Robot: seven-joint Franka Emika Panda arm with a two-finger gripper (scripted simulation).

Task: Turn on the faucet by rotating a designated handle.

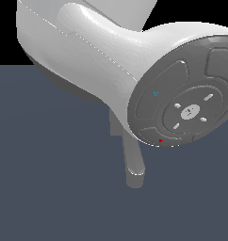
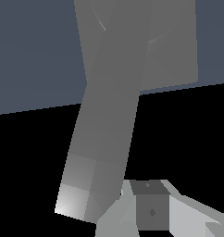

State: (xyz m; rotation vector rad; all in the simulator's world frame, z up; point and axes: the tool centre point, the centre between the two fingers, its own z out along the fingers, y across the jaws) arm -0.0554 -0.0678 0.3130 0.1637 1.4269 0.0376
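Filling most of the upper exterior view, the white robot arm (image 1: 83, 52) is blocking the scene with its round grey end cap (image 1: 186, 94) at the right. Behind it, a grey faucet (image 1: 133, 162) part is poking down near the centre over the blue-grey floor (image 1: 45, 179). Close to the wrist camera, the gripper (image 2: 151, 210) is sitting beside the faucet's thick spout (image 2: 104, 139); whether it is spread or pressed together cannot be told.
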